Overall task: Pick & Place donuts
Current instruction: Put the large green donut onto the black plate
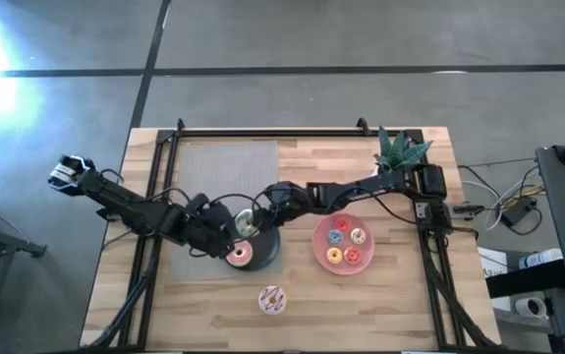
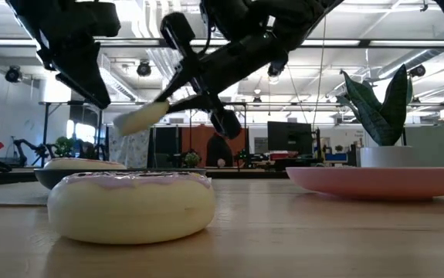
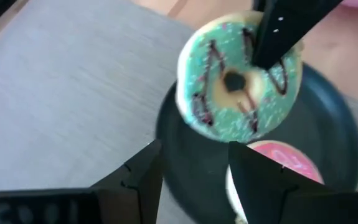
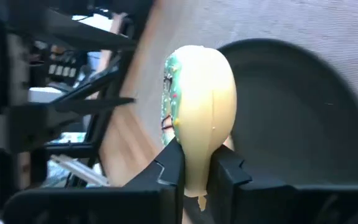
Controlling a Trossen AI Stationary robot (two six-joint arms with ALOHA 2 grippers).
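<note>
My right gripper (image 1: 250, 222) is shut on the green frosted donut (image 3: 238, 78), which hangs over the black plate (image 1: 267, 246). The pink donut (image 1: 240, 256) lies flat on that plate. My left gripper (image 3: 194, 180) is open, high over the plate's left side beside the pink donut (image 3: 284, 158), and touches nothing. The white donut with dark streaks (image 2: 133, 205) lies flat on the wood near the table's near edge. Several tiny donuts (image 1: 346, 246) lie on the pink plate (image 1: 321, 231). My right gripper pinches the green donut by its rim (image 4: 197, 149), one finger on the frosted face (image 3: 272, 37) and one on the plain underside. The fingers come slanting down from the table's right. The donut is lifted clear of the black plate and tilted on edge (image 2: 140, 117).
A grey mat (image 1: 218, 172) lies under the black plate on the table's far left part. A potted plant (image 1: 400, 149) stands at the far right corner. Black rails (image 1: 262, 131) run along the far edge and both sides. Bare wood lies along the near edge.
</note>
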